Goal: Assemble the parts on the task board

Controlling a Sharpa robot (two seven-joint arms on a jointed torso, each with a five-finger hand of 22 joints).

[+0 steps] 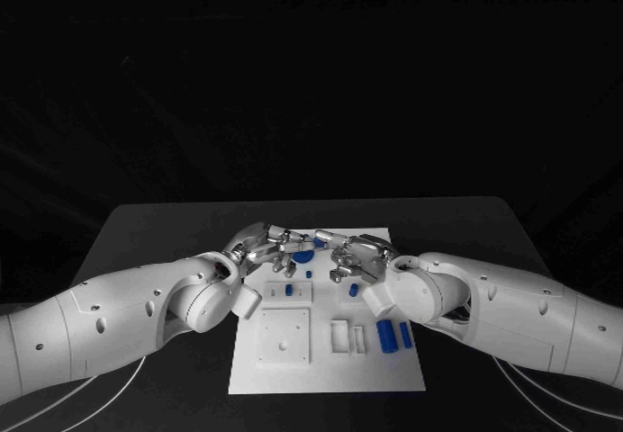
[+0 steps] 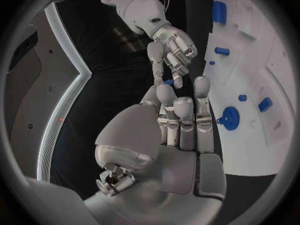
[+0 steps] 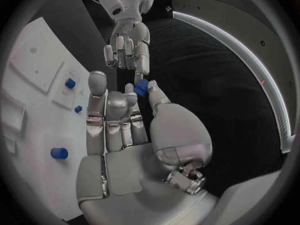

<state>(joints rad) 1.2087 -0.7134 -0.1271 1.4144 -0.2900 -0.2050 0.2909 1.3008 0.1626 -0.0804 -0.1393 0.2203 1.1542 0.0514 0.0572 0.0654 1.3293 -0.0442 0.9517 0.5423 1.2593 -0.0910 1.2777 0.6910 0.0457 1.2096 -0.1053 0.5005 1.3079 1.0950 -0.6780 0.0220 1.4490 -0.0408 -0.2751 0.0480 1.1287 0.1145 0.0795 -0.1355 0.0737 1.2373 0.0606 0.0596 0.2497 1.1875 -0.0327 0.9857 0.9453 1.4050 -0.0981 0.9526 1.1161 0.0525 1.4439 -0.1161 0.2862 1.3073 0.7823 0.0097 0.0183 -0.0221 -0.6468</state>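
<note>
Task board (image 1: 325,378) and parts (image 1: 387,336) bear no readable writing

White task board (image 1: 325,364) flat mid-table, blue parts (image 1: 385,336) scattered on it, small blue part (image 3: 142,87) raised above it

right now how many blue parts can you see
8: two rods at the board's right edge, four small mid-board, one round, one between left hand and right hand; others maybe hidden.

A black table (image 1: 169,225) stands against a black, unlit backdrop that runs from 9 through 12 to 3 o'clock in the head view. In the wrist views, a curved strip of white light (image 3: 250,60) arcs across dark grey panelling (image 2: 28,85).
</note>
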